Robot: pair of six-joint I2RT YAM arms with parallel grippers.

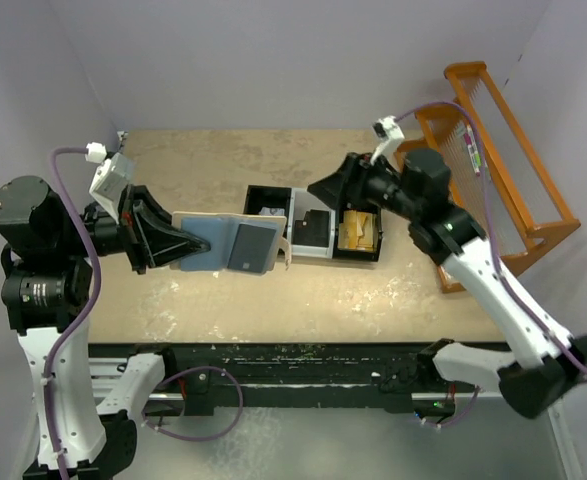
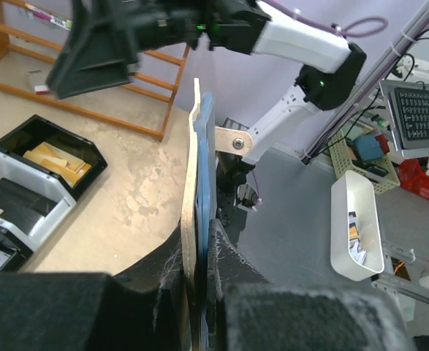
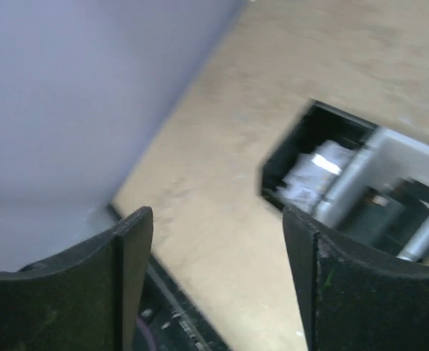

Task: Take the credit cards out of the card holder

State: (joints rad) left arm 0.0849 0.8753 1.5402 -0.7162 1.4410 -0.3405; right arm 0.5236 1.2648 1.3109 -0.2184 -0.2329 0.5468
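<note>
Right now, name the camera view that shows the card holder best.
Top external: the card holder is spread open, its blue-grey inside facing the camera, one end clamped in the left gripper. The left wrist view sees it only edge-on between the fingers. The right wrist view misses it entirely.

White-shelled, black-jointed arms [image 1: 493, 285] carry purple cables [image 1: 443, 104] — left tool [image 1: 195, 243] and right tool [image 3: 218, 219] are black.

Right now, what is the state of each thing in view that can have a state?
card holder: unfolded open, with a dark card in it.
left gripper: shut on the card holder.
right gripper: open, empty.
tray: holds tan cards in the compartment nearest the right arm.
</note>
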